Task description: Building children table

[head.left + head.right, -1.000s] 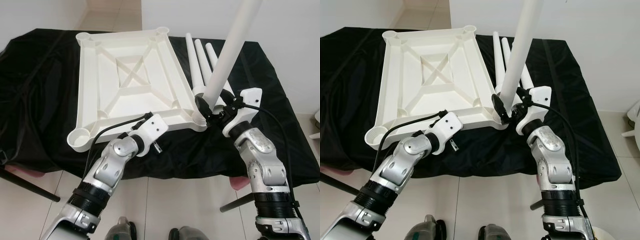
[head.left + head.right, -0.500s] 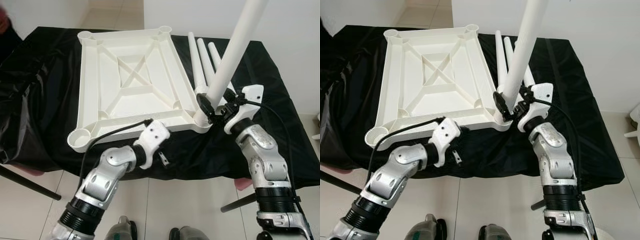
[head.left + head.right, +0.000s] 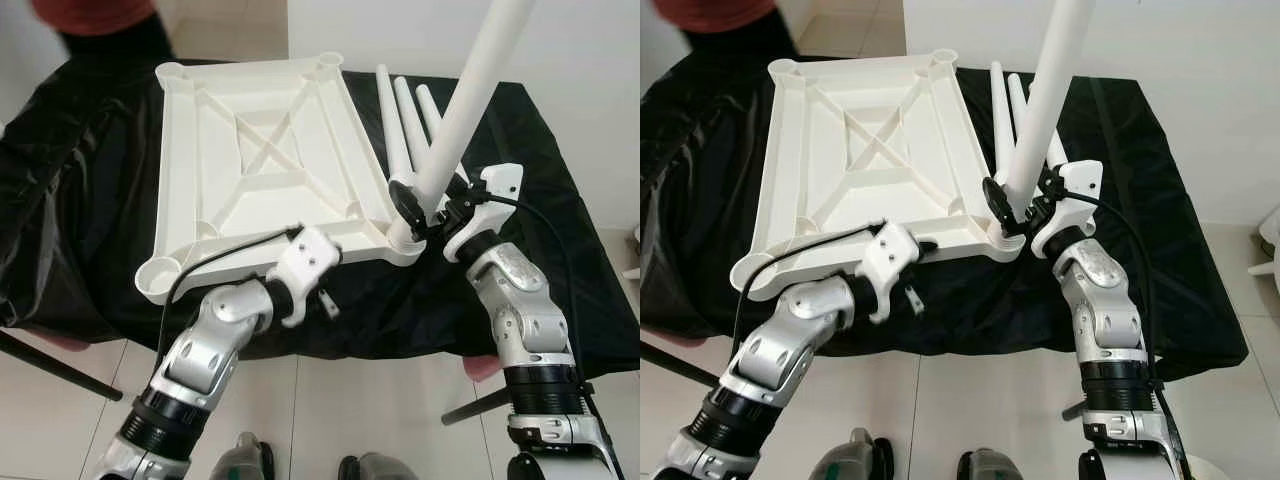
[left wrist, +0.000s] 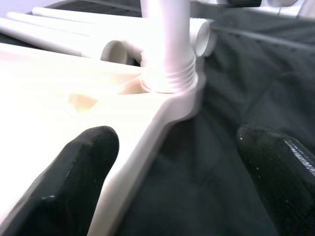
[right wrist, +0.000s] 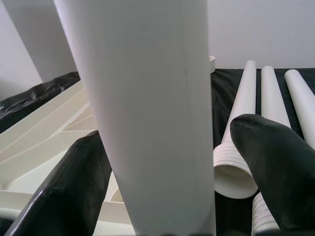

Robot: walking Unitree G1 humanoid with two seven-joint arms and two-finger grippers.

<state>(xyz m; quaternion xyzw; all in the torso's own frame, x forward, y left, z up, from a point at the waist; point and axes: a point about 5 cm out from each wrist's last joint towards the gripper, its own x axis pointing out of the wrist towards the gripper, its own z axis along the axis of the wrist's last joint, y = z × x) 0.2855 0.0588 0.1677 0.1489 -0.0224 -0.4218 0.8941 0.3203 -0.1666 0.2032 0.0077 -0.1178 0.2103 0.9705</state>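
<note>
The white table top (image 3: 260,160) lies upside down on the black-covered table (image 3: 90,200). A white leg (image 3: 470,100) stands tilted in its near right corner socket (image 4: 170,78). My right gripper (image 3: 425,210) is open around that leg just above the socket, and the leg (image 5: 147,113) sits between the black fingers (image 5: 64,191). At the top's front edge is my left gripper (image 4: 182,142), open, with one finger (image 4: 83,162) over the white rim and the other over the cloth. Three spare legs (image 3: 400,120) lie to the right of the top.
A person in red and black (image 3: 95,12) stands at the far left corner of the table. The black cloth hangs over the front edge, with tiled floor (image 3: 320,400) below. A white wall is behind the table on the right.
My left gripper rose a little at the top's rim. A person came into view at the far left. The right gripper stayed open around the leg.
</note>
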